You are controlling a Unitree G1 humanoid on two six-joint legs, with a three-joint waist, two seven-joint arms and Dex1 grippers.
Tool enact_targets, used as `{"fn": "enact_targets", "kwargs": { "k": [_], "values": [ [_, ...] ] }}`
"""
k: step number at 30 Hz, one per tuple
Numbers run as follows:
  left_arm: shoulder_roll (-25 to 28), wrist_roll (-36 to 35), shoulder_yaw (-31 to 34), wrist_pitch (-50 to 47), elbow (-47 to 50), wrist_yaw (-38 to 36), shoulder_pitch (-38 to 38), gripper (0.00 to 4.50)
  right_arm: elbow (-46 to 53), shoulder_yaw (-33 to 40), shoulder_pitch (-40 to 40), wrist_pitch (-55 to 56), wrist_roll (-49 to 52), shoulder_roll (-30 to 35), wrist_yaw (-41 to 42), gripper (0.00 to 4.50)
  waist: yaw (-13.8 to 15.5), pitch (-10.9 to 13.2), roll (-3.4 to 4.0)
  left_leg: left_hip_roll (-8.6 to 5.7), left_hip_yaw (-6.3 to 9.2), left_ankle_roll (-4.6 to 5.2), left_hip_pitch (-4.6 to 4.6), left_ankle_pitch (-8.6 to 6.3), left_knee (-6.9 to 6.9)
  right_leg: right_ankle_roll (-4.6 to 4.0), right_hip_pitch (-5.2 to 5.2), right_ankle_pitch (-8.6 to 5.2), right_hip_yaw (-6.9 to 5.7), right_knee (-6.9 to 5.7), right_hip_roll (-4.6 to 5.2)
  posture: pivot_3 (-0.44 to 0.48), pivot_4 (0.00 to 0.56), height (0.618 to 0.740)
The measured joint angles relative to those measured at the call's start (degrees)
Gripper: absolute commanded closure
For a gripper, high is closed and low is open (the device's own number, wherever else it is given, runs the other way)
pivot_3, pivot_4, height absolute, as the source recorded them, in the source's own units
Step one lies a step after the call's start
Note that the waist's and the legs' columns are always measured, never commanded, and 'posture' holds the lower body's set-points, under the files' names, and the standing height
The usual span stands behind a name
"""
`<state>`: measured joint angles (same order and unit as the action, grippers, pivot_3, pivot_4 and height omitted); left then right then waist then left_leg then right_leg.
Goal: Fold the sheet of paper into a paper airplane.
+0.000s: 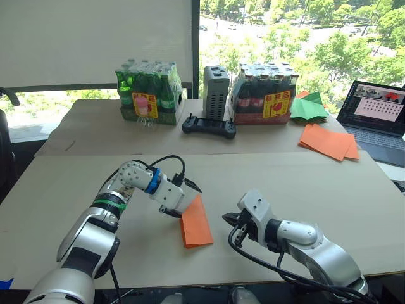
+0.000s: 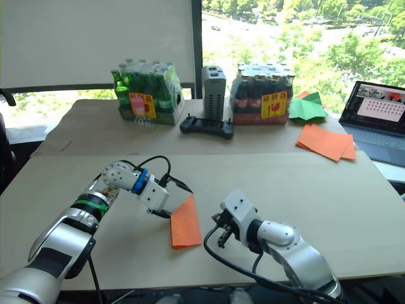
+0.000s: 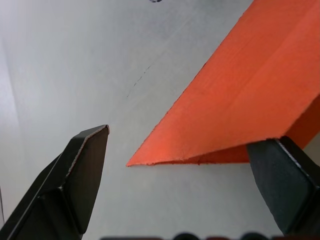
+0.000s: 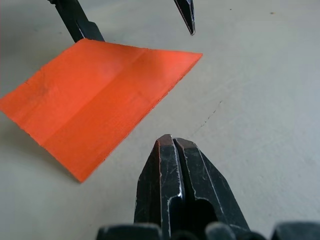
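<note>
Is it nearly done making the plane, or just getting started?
Early on, it seems. The sheet of paper lies on the table already folded to a narrow pointed shape with a crease down it. The left gripper is open around its corner; the right gripper waits shut beside it. Wings and a slim dart shape remain.

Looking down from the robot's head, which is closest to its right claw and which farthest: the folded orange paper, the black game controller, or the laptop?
From the right gripper:
1. The folded orange paper, just to its left on the near table.
2. The black controller, straight ahead between the two bottle packs.
3. The laptop, far off at the right edge.
</note>
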<state>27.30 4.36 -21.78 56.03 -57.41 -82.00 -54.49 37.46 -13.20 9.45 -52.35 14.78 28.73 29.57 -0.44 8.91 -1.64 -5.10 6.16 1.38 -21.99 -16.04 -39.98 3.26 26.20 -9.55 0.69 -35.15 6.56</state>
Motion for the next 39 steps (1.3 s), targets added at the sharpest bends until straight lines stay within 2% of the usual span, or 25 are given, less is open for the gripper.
{"fn": "enact_targets", "kwargs": {
  "k": [8, 13, 16, 20, 23, 29, 33, 36, 39],
  "values": [
    [0.4, 1.3, -0.1, 1.9, -1.8, 0.4, -1.2, 3.83, 0.4, 0.0, 0.3, -0.3, 0.0, 0.0, -0.8, 4.5, -0.3, 0.0, 0.0, -0.01, 0.0, 0.0, 0.01, 0.0, 0.0, 0.0, 0.0, 0.0, 0.0, -0.04, 0.0, 0.0, 0.15, 0.699],
    [3.0, 2.8, 0.2, 1.1, 0.0, 3.5, 0.1, 3.83, -0.2, 1.0, 0.9, 0.0, -0.2, 0.6, -1.3, 4.5, -0.4, 0.0, 0.0, -0.01, 0.0, 0.0, 0.03, 0.0, 0.0, 0.0, 0.0, 0.0, 0.02, -0.06, 0.0, 0.0, 0.15, 0.699],
    [4.4, 2.3, 1.5, -5.6, 6.9, 6.6, 6.3, 3.83, -2.0, 3.1, 1.6, 0.9, -0.3, 1.1, -1.5, 4.5, -0.5, 0.0, 0.01, -0.02, -0.03, 0.01, 0.1, -0.01, 0.0, 0.0, 0.0, 0.0, 0.1, -0.13, 0.0, 0.0, 0.15, 0.699],
    [5.1, -1.2, 3.9, -19.4, 22.6, 9.9, 16.2, 3.83, -3.1, 5.1, 1.9, 1.6, -0.5, 1.7, -1.5, 4.5, -0.4, 0.0, 0.01, 0.01, -0.01, 0.0, 0.08, 0.0, -0.02, 0.0, 0.05, 0.0, 0.09, -0.23, -0.01, 0.0, 0.15, 0.699],
    [6.4, -1.4, 4.6, -27.0, 32.4, 12.1, 20.5, 3.83, -4.0, 5.2, 2.3, 2.1, -0.5, 1.7, -1.4, 4.5, -0.3, 0.0, 0.01, 0.01, -0.02, -0.01, 0.14, 0.0, -0.02, -0.01, 0.02, 0.0, 0.11, -0.27, 0.0, 0.0, 0.15, 0.699],
    [8.7, -0.9, 5.9, -36.9, 42.8, 16.2, 25.5, 3.83, -6.3, 5.5, 3.5, 4.1, -0.6, 1.7, -1.4, 4.5, -0.3, 0.0, 0.02, 0.02, -0.03, -0.05, 0.26, 0.02, 0.01, -0.02, 0.0, 0.0, 0.13, -0.39, -0.01, 0.0, 0.15, 0.699],
    [9.4, -0.9, 5.9, -38.9, 44.8, 16.9, 26.2, 3.83, -7.0, 5.5, 3.6, 4.3, -0.6, 1.7, -1.4, 4.5, -0.3, 0.0, 0.02, 0.01, -0.04, -0.06, 0.26, 0.03, 0.01, -0.03, 0.0, 0.01, 0.13, -0.4, 0.0, 0.0, 0.15, 0.699],
    [9.5, -1.1, 5.9, -39.5, 45.3, 17.0, 26.2, 3.01, -7.6, 5.5, 3.6, 4.7, -0.6, 1.7, -1.4, 4.5, -0.3, 0.0, 0.02, 0.01, -0.04, -0.07, 0.25, 0.03, 0.0, -0.03, 0.0, 0.01, 0.13, -0.4, 0.01, 0.0, 0.15, 0.699],
    [9.5, -1.1, 5.8, -39.3, 45.1, 16.2, 26.1, 2.0, -7.7, 5.5, 3.7, 5.0, -0.6, 1.7, -1.4, 4.5, -0.3, 0.0, 0.02, 0.01, -0.04, -0.07, 0.26, 0.03, 0.01, -0.03, 0.0, 0.01, 0.13, -0.4, 0.01, 0.0, 0.15, 0.699]
  ]
}}
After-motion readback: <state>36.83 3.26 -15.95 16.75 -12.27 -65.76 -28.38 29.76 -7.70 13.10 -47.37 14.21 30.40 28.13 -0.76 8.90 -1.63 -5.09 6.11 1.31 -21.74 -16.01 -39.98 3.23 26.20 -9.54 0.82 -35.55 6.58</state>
